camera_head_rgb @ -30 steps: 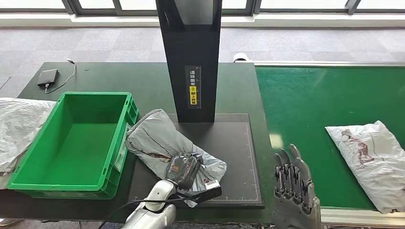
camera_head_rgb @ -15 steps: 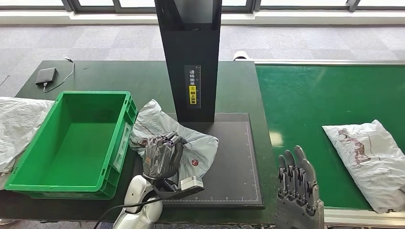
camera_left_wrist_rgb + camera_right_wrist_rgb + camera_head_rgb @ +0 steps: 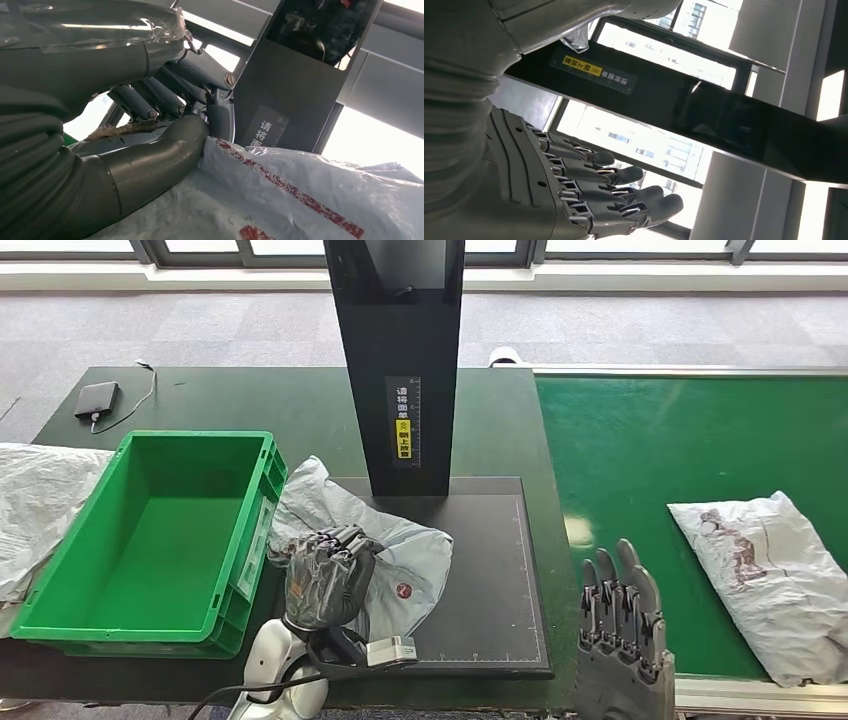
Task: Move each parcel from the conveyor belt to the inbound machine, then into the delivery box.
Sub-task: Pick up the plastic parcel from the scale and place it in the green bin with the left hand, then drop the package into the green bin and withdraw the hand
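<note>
A crumpled grey plastic parcel (image 3: 385, 545) with red printing is held up above the flat black base (image 3: 490, 590) of the inbound machine, in front of its upright black column (image 3: 400, 360); one end reaches past the base's edge towards the green box (image 3: 150, 530) beside it. The left wrist view shows its wrinkled skin and a broken red stripe (image 3: 280, 185) close up. The left hand (image 3: 325, 575) holds the parcel up by its near end, fingers curled down over the plastic and gripping it; in the left wrist view the thumb (image 3: 165, 155) presses against the bag with the darker fingers (image 3: 150, 100) bent over above. The right hand (image 3: 620, 625) hangs at the near edge between the table and the green conveyor belt (image 3: 650, 450), its fingers straight, slightly apart and holding nothing. A second, paler parcel (image 3: 765, 575) rests on the belt, well apart from either hand.
</note>
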`<state>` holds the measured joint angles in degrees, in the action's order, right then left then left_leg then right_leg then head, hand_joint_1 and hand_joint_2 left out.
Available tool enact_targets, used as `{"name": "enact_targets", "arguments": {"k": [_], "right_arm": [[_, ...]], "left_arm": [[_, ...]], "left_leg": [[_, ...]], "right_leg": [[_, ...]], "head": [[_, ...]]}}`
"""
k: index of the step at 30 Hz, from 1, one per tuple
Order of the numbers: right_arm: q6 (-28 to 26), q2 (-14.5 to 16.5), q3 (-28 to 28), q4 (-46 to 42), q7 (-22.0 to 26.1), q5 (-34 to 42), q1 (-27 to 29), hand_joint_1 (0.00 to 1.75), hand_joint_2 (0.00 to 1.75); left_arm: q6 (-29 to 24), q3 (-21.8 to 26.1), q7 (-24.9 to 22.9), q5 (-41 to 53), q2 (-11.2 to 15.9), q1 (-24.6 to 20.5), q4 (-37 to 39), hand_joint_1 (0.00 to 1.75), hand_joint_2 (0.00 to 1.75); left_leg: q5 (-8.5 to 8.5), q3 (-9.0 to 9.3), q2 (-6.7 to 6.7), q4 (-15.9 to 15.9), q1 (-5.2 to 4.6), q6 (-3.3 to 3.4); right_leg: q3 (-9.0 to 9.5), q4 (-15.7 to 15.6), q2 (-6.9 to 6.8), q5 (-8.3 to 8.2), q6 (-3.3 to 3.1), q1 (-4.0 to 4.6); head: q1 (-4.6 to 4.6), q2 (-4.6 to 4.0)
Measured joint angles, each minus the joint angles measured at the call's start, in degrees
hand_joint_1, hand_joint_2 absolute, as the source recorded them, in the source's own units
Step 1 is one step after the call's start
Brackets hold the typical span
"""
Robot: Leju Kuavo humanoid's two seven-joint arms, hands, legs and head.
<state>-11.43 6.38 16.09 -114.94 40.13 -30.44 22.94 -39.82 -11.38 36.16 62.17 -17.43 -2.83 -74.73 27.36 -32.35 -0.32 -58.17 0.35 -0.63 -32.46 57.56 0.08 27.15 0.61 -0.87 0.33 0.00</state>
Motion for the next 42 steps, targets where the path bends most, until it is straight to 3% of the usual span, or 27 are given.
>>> {"name": "enact_targets", "arguments": {"k": [15,29,35,38,42], "right_arm": [[-3.08,-1.19,0.00,1.95,-0.01,2.20,-0.62,0.00,1.75],[-3.66,-2.12,0.00,3.10,0.00,2.86,-1.15,0.00,1.75],[-6.66,-3.39,0.33,3.95,0.00,4.76,-1.30,0.00,1.75],[-7.02,-3.91,0.63,4.40,0.00,5.38,-1.31,0.00,1.75],[-5.56,-4.13,0.66,4.79,0.01,5.35,-1.53,0.00,1.75]], "left_arm": [[-0.02,2.58,1.45,2.01,0.14,3.86,-16.96,1.75,1.75],[-0.02,4.26,2.80,-0.30,0.11,5.20,-22.38,1.75,1.75],[-0.02,7.78,3.70,-4.13,0.03,5.37,-26.82,1.75,1.75],[-0.02,12.59,1.61,-5.41,0.06,3.37,-26.07,1.75,1.75],[-0.01,18.36,-6.77,-6.97,1.90,-0.05,-19.92,1.75,1.75]], "left_leg": [[0.00,-0.04,-0.01,0.00,0.00,0.00],[0.00,-0.03,0.00,0.00,0.00,0.00],[0.00,-0.03,0.00,0.00,0.00,0.00],[0.00,-0.01,0.01,0.01,0.01,-0.01],[-0.05,0.04,0.02,0.02,0.03,-0.06]], "right_leg": [[-0.02,0.00,-0.02,0.00,0.00,0.00],[-0.02,0.00,-0.01,0.00,0.00,0.00],[-0.04,0.00,-0.01,0.01,0.00,0.00],[-0.03,0.00,-0.01,0.01,-0.01,0.01],[-0.02,0.01,0.01,-0.03,-0.06,0.05]], "head": [[0.00,-0.01],[0.00,-0.01],[-0.02,-0.01],[-0.02,0.00],[-0.01,-0.01]]}}
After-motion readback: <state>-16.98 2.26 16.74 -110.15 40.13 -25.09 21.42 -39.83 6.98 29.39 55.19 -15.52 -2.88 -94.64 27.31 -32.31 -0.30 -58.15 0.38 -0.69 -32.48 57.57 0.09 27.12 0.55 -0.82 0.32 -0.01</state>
